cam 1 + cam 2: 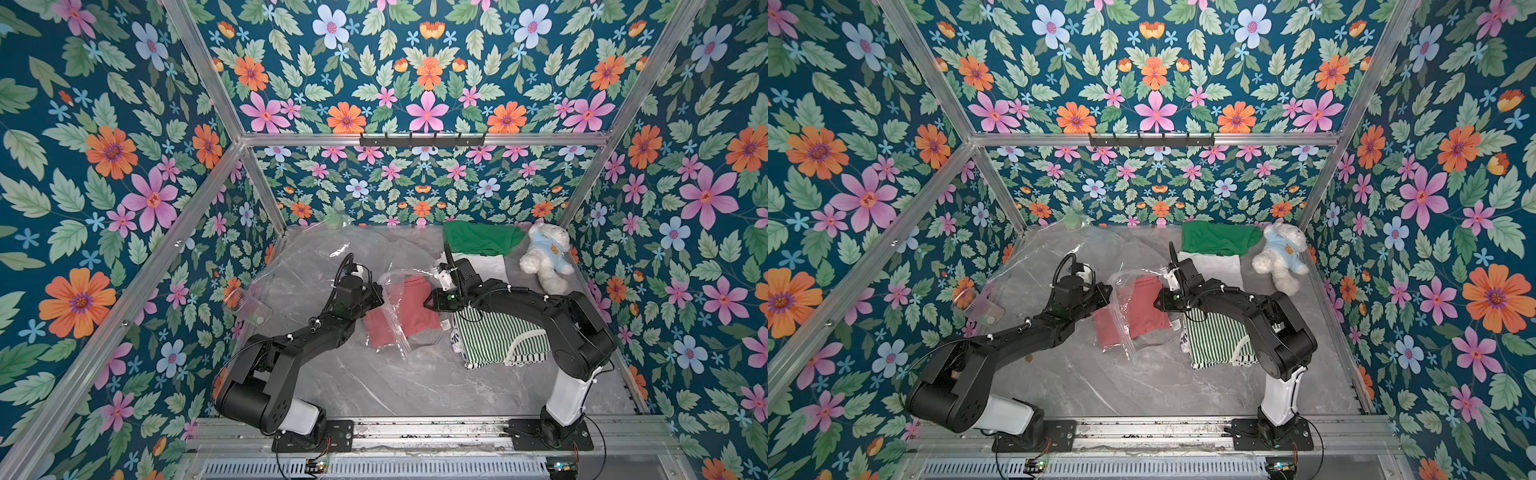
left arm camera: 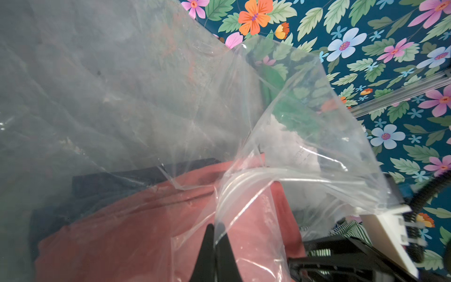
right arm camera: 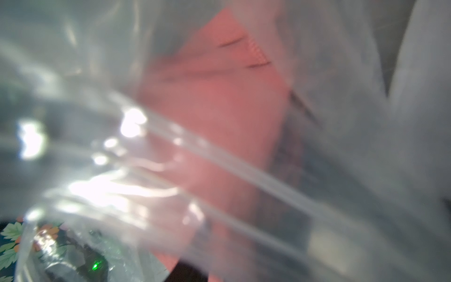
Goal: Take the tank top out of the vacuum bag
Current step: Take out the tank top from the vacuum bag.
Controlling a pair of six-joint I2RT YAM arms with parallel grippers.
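1. Floral-papered walls and an aluminium frame enclose the grey marbled worktop (image 1: 395, 386).
2. The vacuum bag (image 1: 299, 266) is clear and crinkled. It spreads from my left jaws away toward the far wall. Its mouth, marked by the zip strip (image 1: 395, 324), lies between my two sets of jaws.
3. A coral garment (image 1: 419, 307) lies in that mouth, directly between both sets of jaws, with film over it. In the left wrist view the garment (image 2: 146, 232) sits just ahead of my left jaws, and a dark blue cloth (image 2: 109, 180) shows at its far edge.
4. Left jaws: closed, pinching a fold of the bag film, which stands raised off the garment there.
5. Right jaws: part open, pointed at the coral garment (image 3: 219, 97) from the side opposite my left jaws. The right wrist view is blurred and covered by film, so I cannot tell whether they are holding anything.
6. A green-and-white striped garment (image 1: 498, 336) lies behind my right jaws, under my right arm (image 1: 540, 307).
7. Beyond my right jaws lie a white folded cloth (image 1: 486, 262), then a green shirt (image 1: 478, 237), with a white teddy bear (image 1: 544, 257) to their outer side.
8. A clear plastic container (image 1: 247, 307) stands well outside my left jaws, near the side wall.
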